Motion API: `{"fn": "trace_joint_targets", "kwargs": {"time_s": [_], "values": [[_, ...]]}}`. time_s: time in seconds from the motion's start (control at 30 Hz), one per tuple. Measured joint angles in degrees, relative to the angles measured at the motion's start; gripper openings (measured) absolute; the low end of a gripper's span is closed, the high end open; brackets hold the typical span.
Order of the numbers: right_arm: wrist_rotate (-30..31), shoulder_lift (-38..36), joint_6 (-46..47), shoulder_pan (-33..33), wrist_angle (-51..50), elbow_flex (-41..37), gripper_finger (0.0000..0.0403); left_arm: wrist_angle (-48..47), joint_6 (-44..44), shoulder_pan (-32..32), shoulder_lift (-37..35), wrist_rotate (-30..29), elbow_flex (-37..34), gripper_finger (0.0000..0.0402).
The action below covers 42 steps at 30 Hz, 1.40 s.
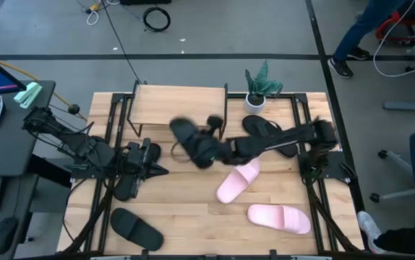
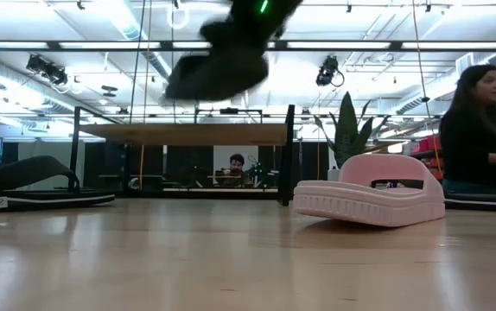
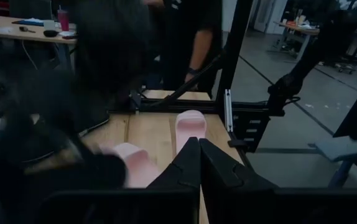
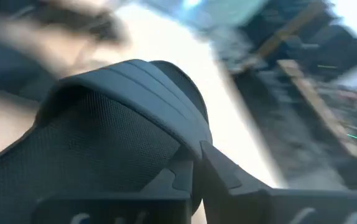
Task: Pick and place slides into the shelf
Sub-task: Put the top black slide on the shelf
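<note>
My right gripper (image 1: 220, 149) is shut on a black slide (image 1: 193, 141) that hangs in the air just in front of the shelf (image 1: 180, 105), a low wood-topped rack at the far middle. In the low view the slide (image 2: 218, 69) is high above the table, clearly above the shelf's top board (image 2: 183, 134). My left gripper (image 3: 198, 148) is shut, holds nothing and waits at the table's left (image 1: 153, 154). Two pink slides (image 1: 238, 182) (image 1: 280, 218) lie sole-down right of centre. Another black slide (image 1: 137, 227) lies near the front left. My right gripper pinches the black slide by its wide strap, at the strap's edge (image 4: 185, 140), between its two fingers. The fingers come from the table's right, slanting slightly down. The slide is lifted clear of the table and hangs tilted beyond the fingers.
One black slide lies right of the shelf, under my right arm. A potted plant (image 1: 259, 88) stands at the shelf's far right corner. Black frame rails run along the table's left and right sides. People move in the room behind the table.
</note>
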Motion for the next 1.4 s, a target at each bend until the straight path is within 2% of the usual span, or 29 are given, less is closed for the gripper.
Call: {"fn": "trace_joint_targets", "kwargs": {"time_s": [0.1, 0.3, 0.5, 0.63, 0.77, 0.9, 1.13, 1.27, 1.4], "values": [[3.6, -5.8, 0.7, -1.9, -0.1, 0.1, 0.0009, 0.0, 0.0, 0.0, 0.0, 0.0, 0.0, 0.0015], [3.8, -11.8, 9.6, -11.8, -3.3, 0.1, 0.0013, 0.1, -2.7, 0.0, 0.0, 0.0, 0.0, 0.0021], [-4.2, -9.6, 19.2, -19.5, -9.8, 0.1, 0.0009, -0.6, -3.4, 0.0, 0.0, 0.0, 0.0, 0.0006], [-4.0, -5.7, 20.4, -20.6, -9.3, 0.0, 0.0011, -2.0, -3.0, 0.0, 0.0, 0.0, 0.0, 0.0008], [-0.1, -2.0, 22.0, -20.7, -9.3, 0.0, 0.0009, -3.7, -3.1, 0.0, 0.0, 0.0, 0.0, 0.0021], [1.0, 0.0, 22.1, -20.6, -9.9, 0.0, 0.0009, -5.5, -3.1, 0.0, 0.0, 0.0, 0.0, 0.0021], [6.3, 0.4, 29.9, -20.4, -20.4, 0.0, 0.002, -7.3, -3.1, 0.0, 0.0, 0.0, 0.0, 0.0006], [5.8, 0.3, 29.5, -20.6, -21.2, 0.0, 0.0019, -7.3, -3.1, 0.0, 0.0, 0.0, 0.0, 0.0013], [0.8, 0.3, 29.4, -21.3, -21.0, 0.0, 0.0045, -7.3, -4.1, 0.0, 0.0, 0.0, 0.0, 0.0023]]}}
